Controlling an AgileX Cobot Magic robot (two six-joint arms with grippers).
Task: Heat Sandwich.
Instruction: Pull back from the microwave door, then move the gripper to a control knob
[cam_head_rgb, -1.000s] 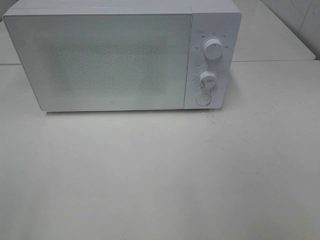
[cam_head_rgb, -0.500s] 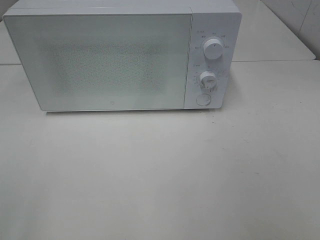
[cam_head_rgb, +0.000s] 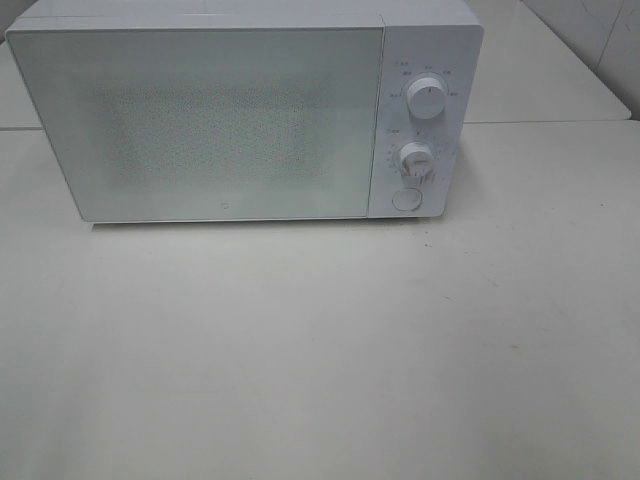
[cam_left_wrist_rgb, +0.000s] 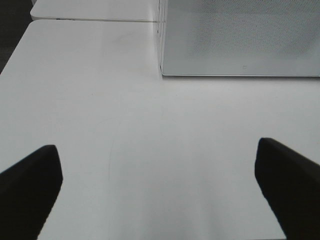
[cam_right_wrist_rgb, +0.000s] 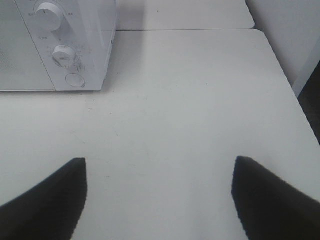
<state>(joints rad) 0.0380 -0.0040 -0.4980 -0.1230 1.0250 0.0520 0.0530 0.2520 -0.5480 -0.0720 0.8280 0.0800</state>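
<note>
While the microwave (cam_head_rgb: 250, 110) stands with its door (cam_head_rgb: 200, 120) shut, the left gripper (cam_left_wrist_rgb: 157, 150) and right gripper (cam_right_wrist_rgb: 160, 162) hang splayed above a white table (cam_head_rgb: 320, 350).

The table stretches beneath both tools, and the white microwave stands on it ahead of them. Its frosted, speckled door faces the left gripper, whose two dark fingers are set wide apart with only tabletop between them. The control panel lies ahead of the right gripper, which is likewise spread and grips nothing. The panel carries an upper knob (cam_head_rgb: 427, 99), a lower knob (cam_head_rgb: 415, 160) beneath it and a round button (cam_head_rgb: 405, 199) lowest of all. Where the sandwich is cannot be told, as the door's panel gives no sight of the inside.
</note>
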